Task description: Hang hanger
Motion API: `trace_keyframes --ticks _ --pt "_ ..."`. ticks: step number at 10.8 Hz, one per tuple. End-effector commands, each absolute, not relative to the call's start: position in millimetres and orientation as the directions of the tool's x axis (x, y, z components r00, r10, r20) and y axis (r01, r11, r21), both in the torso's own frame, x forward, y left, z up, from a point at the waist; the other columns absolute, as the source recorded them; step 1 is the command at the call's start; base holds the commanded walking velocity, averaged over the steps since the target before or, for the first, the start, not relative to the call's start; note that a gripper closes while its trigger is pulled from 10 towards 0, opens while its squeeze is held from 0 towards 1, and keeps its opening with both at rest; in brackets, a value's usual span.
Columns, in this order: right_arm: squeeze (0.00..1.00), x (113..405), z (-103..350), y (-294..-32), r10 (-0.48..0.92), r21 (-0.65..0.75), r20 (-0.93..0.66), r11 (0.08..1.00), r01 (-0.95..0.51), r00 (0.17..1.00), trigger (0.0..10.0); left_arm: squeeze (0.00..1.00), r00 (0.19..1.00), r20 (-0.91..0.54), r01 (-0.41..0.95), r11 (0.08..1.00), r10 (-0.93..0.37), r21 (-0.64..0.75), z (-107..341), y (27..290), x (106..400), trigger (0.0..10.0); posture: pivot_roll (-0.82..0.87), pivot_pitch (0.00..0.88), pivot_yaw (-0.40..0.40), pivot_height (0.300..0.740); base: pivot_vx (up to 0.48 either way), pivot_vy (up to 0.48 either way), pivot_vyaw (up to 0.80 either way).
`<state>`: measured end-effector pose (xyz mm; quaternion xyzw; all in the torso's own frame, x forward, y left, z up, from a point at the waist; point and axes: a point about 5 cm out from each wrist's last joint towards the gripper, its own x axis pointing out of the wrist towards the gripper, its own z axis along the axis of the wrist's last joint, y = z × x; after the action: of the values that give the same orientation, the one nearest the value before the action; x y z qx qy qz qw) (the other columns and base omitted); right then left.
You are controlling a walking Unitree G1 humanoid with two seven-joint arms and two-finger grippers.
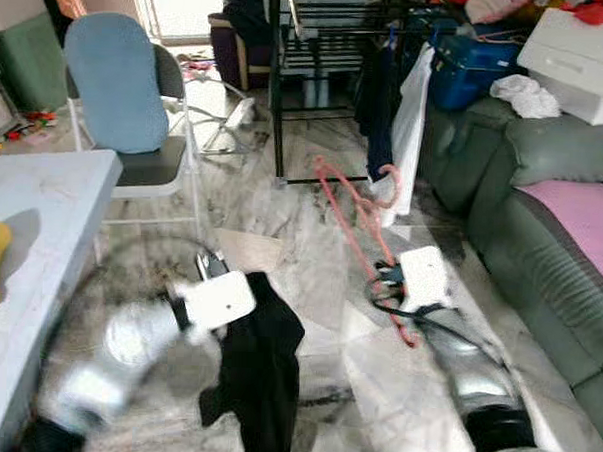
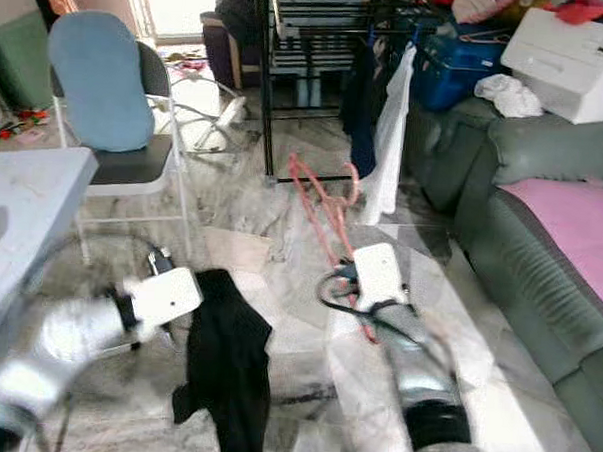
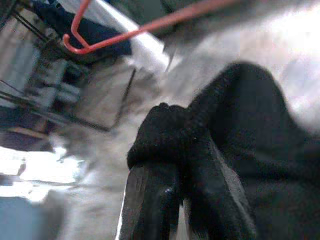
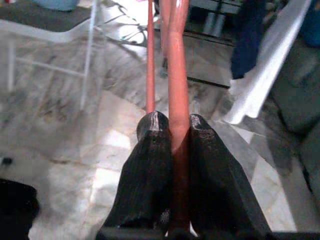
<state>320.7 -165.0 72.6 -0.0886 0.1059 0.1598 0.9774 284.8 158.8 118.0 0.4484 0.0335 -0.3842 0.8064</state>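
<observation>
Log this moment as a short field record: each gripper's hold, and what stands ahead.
left gripper: shut on black garment, which hangs down from it
right gripper: shut on red hanger, hook pointing away toward the rack
ahead: black drying rack with dark and white clothes hanging
left side: folding chair, white table
right side: green sofa

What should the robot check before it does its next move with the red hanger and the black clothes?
1. Right end effector grips the red hanger: ok, both fingers are pressed on a hanger bar.
2. Left end effector holds the black garment: ok, cloth is bunched between its fingers.
3. Garment is on the hanger: not ok, the two are apart.
4. Garment is off the floor: cannot tell, it dangles low.
5. Drying rack is within reach: not ok, it stands farther ahead.
6. Views are sharp: not ok, the left arm is blurred.
</observation>
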Motion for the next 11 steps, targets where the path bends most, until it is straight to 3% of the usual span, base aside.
trace_keyframes --ticks 1,3,6,9,11 --pt "0.00 327 88 -170 0.334 -0.137 -0.188 0.922 -0.361 0.924 10.0 0.00 0.747 -0.379 0.562 0.213 -0.547 0.799 128 167 298 10.0 -0.01 0.000 0.022 0.740 0.000 0.000 0.00" --pt "0.00 332 108 -192 0.406 -0.171 -0.167 0.886 -0.432 0.899 10.0 0.00 0.866 -0.281 0.374 0.162 -0.414 0.913 148 188 329 10.0 -0.03 0.000 0.032 0.740 0.000 0.000 0.00" --pt "0.00 320 123 -198 0.623 -0.099 -0.179 0.759 -0.644 0.762 10.0 0.00 0.897 -0.052 0.128 0.146 -0.439 0.981 170 187 344 10.0 -0.03 0.000 0.040 0.740 0.000 0.000 0.00" --pt "0.00 297 116 -198 0.765 0.006 -0.261 0.611 -0.792 0.589 10.0 0.00 0.833 -0.028 0.136 0.157 -0.553 0.978 164 178 338 10.0 -0.03 0.000 0.047 0.740 0.000 0.000 0.00" --pt "0.00 282 117 -207 0.815 0.050 -0.329 0.520 -0.853 0.477 10.0 0.00 0.842 -0.048 0.138 0.129 -0.537 0.982 157 189 339 10.0 -0.03 0.000 0.047 0.740 0.000 0.000 0.00"
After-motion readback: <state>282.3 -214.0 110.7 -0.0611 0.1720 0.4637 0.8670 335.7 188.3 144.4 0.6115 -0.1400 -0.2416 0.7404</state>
